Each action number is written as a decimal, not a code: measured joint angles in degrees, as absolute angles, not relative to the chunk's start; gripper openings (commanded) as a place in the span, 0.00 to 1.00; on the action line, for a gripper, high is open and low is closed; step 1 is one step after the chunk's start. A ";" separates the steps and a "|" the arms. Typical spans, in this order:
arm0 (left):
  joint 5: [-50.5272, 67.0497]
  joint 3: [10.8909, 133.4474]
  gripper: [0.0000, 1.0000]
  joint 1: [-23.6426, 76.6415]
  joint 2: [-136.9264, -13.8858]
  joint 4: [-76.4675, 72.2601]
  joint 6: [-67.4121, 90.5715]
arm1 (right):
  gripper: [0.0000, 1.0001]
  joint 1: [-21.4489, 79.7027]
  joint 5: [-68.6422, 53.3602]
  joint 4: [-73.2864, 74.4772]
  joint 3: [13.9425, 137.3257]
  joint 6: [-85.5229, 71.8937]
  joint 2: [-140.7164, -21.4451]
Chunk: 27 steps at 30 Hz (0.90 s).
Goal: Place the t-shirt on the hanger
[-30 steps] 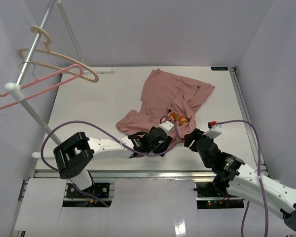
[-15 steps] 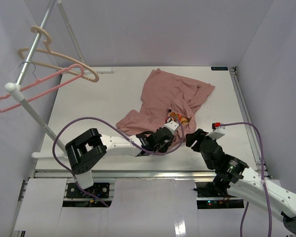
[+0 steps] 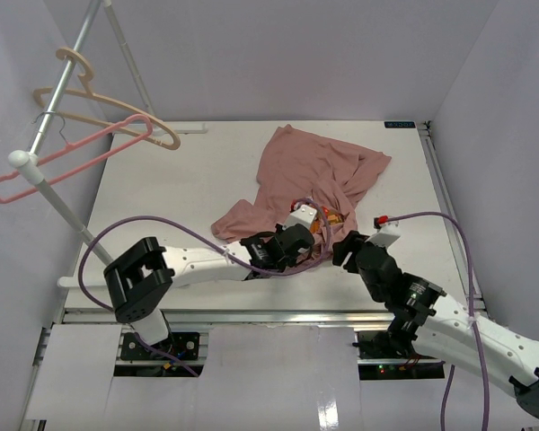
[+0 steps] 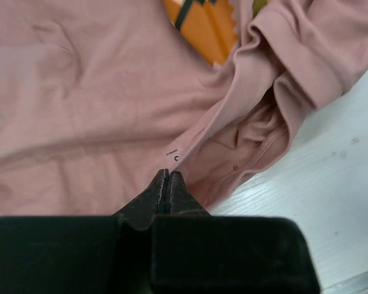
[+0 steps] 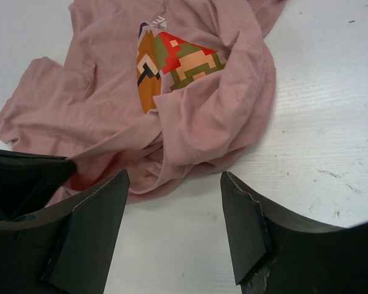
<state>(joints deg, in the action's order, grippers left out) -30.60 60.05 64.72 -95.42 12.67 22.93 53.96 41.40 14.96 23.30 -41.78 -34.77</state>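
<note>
The shirt (image 3: 314,175) is heaped on the worktop (image 3: 180,180) from the centre toward 1 o'clock, and the hanger (image 3: 81,162) is hung well apart at 10 o'clock. The left end effector (image 4: 166,184) is pressed together on a thin seam fold at the shirt's 6 o'clock edge. The right end effector (image 5: 173,177) is held spread just beside it. With so little cloth caught, the fold could be lost on lifting, or a single layer raised and the heap dragged.

Overhead and wrist close-ups on t-shirt (image 3: 310,171)

Beige hanger (image 3: 162,131) (on rail (image 3: 88,27)), white table (image 3: 180,189)
</note>
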 measured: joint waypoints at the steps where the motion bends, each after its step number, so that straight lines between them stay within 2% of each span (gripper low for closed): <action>1: -31.25 60.01 0.00 64.69 -93.98 12.94 23.25 | 0.68 53.97 40.97 14.45 23.99 -41.30 -36.17; 12: -37.17 55.38 0.00 62.89 -84.65 16.47 26.46 | 0.63 53.95 39.69 4.39 25.29 -43.69 -57.61; 20: -37.09 50.67 0.00 61.46 -81.99 14.88 26.16 | 0.66 53.89 40.37 -10.15 21.99 -38.87 -61.73; 27: -35.43 47.68 0.00 60.66 -80.54 11.83 26.12 | 0.67 53.84 41.21 -14.93 27.33 -33.30 -72.21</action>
<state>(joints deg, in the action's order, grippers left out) -35.43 47.68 60.66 -80.54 11.83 26.12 53.84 41.21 -14.93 27.33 -33.30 -72.21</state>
